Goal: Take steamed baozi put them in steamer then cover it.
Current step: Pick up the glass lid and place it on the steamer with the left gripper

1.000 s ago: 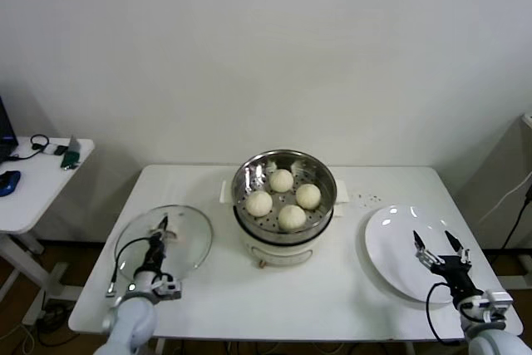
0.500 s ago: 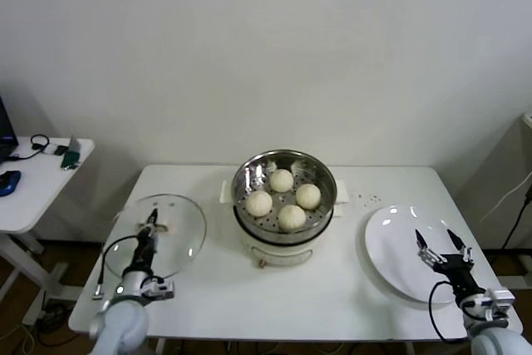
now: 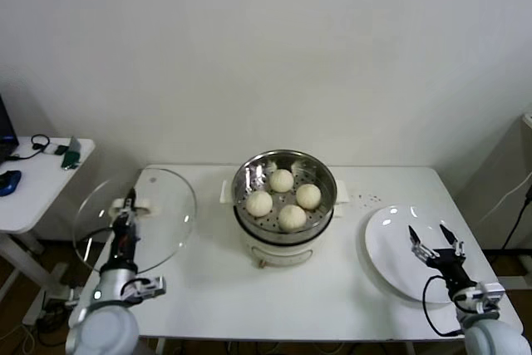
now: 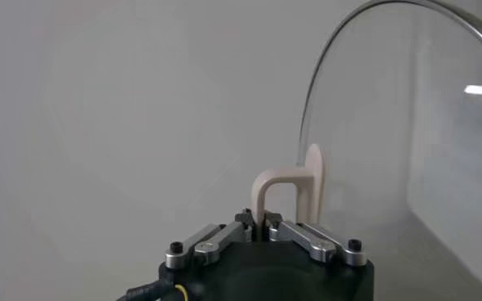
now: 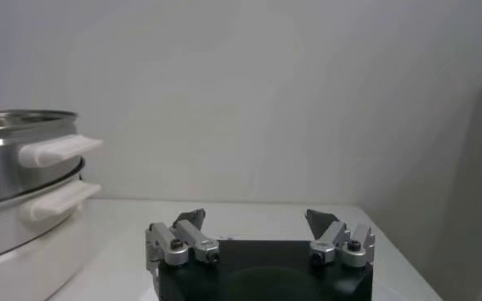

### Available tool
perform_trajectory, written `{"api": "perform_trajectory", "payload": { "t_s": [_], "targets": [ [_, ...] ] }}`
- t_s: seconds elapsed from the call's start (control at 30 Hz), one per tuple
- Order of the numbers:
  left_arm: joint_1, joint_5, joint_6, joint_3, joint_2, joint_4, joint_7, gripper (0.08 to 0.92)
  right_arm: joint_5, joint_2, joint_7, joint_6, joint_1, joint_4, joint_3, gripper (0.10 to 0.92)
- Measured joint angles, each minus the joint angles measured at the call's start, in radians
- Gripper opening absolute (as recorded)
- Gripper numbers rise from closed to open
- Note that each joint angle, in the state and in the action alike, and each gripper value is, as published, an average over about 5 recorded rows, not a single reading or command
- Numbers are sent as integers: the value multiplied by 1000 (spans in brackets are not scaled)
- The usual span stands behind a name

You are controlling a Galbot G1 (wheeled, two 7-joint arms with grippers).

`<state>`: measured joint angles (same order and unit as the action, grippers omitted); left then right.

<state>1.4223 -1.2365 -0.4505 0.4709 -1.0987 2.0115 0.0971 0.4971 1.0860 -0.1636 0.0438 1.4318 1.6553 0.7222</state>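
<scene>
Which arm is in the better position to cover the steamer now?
The left. Its left gripper is shut on the glass lid's handle, beside the steamer; the right gripper hangs open over the white plate.

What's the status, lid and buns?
Left gripper shut on lid handle, lid raised. Right gripper open over plate. Four buns in steamer, path clear.

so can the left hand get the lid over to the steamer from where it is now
Probably yes. The left hand is shut on the lid by its handle, lifted off the table. Nothing stands between it and the steamer, whose top is open with four baozi sitting low inside.
</scene>
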Motion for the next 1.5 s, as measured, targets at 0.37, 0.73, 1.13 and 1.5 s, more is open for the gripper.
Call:
{"api": "perform_trajectory", "payload": {
  "t_s": [0.37,0.73,1.13,1.5],
  "targets": [
    [-101,11,-145,-134,67,101,-109,147,-35,6,0,0,-54,-29,-42,823],
    [-378,-52,-260,-412,15,50,-272,147,-64,15,2,2,-82,-49,-48,823],
    [-607,-127,-287,-629,-131,-103,-373,147,-83,28,-1,5,-72,-55,-22,823],
    [-674,-179,-286,-713,-291,-244,-396,147,-94,40,-8,15,-55,-57,8,823]
  ]
}}
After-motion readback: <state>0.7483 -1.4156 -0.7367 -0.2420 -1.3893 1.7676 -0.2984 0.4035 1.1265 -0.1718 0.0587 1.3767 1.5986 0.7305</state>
